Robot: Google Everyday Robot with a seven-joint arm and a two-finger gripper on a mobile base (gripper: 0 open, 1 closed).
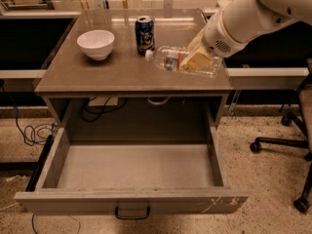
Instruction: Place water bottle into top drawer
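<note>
- Clasping the water bottle (pixel 168 60) sideways, the gripper (pixel 197 62) hangs over the table (pixel 97 77).
- Below and left of it, the top drawer (pixel 131 200) gapes open.

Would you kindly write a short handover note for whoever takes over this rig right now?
The tool is over the right side of the brown tabletop, shut on the small clear ribbed plastic water bottle. The bottle lies sideways, its white cap pointing left toward the dark blue drink can.
The wide shallow grey top drawer is pulled open below the table, with nothing in it.
Done: bottle grasped. I cannot tell whether it is clear of the tabletop.
Left: carry it forward past the table's front edge, lower it into the drawer, release.
The white bowl sits left of the can.
</note>
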